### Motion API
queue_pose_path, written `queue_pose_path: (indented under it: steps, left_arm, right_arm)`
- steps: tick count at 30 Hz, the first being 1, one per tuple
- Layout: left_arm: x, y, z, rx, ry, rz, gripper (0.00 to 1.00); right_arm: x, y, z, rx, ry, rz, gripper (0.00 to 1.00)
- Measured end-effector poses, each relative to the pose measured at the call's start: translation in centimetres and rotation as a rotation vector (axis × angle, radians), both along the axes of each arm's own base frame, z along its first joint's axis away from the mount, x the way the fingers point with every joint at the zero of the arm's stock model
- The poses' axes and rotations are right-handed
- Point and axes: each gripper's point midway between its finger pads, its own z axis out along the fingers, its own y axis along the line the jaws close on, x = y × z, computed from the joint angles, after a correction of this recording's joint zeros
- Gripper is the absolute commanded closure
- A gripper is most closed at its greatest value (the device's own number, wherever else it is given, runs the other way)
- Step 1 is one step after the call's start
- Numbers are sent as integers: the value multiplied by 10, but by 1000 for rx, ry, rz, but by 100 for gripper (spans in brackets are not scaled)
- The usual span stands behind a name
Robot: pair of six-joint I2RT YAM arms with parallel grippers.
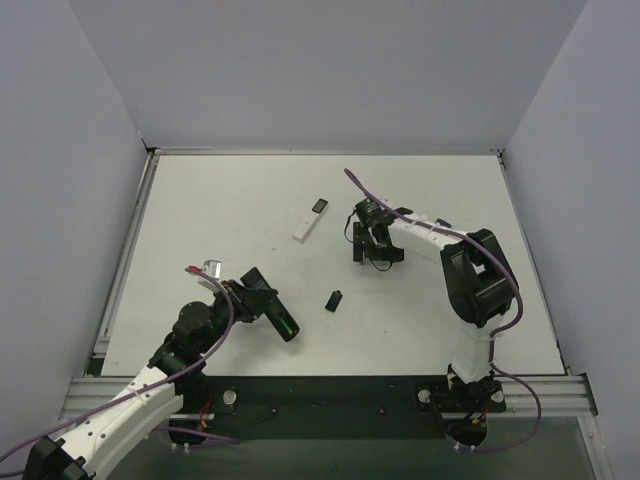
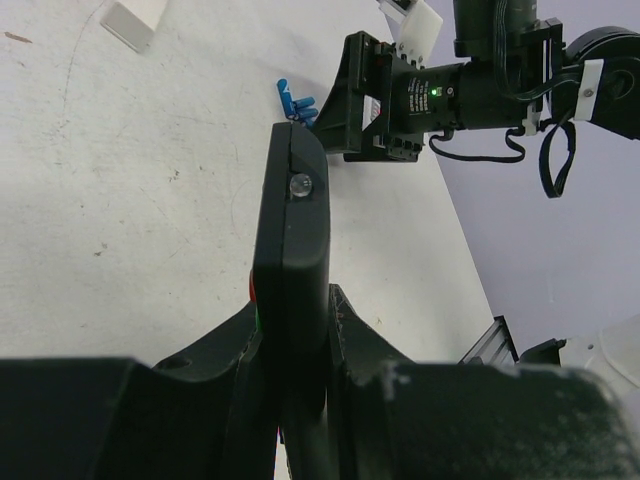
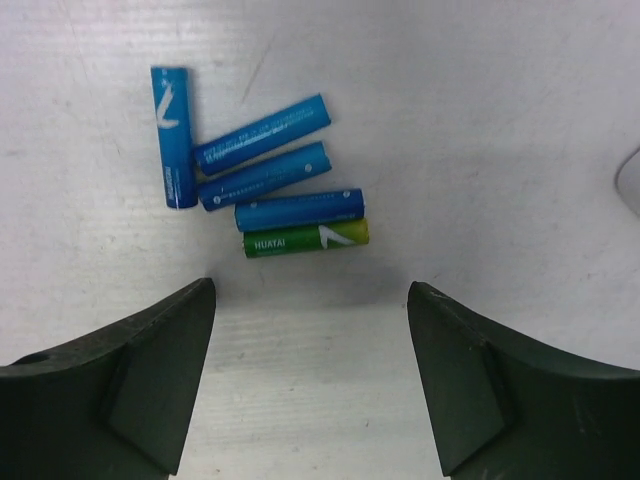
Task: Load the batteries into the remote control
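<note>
The long black remote control is clamped edge-on between the jaws of my left gripper, its far end sticking out over the table. From above, the remote control slants toward the table's middle, with the left gripper shut on it. One green battery lies flat on the table, touching the nearest of several blue cells. My right gripper hovers just short of the green battery, its jaws wide apart with nothing between them. In the top view the right gripper points down at mid-table.
A slim white stick remote lies left of the right gripper. A small black piece rests between the two arms. A short white fitting sits on the left arm. The blue cells lie beside the right gripper's body.
</note>
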Motion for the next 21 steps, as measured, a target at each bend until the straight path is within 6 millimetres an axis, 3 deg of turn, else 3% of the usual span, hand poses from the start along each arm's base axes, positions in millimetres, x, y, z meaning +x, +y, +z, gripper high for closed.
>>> queue_pose_path:
  steps: [9,17,21]
  left_arm:
    - [0,0,-2,5,7,1,100]
    - [0,0,-3,6,9,0,100]
    - [0,0,-4,9,13,0,100]
  right_arm:
    - [19,1,-2,20,-26,-35,40]
    - [20,3,-3,30,-27,-34,58]
    - [20,4,-4,38,-32,-30,60]
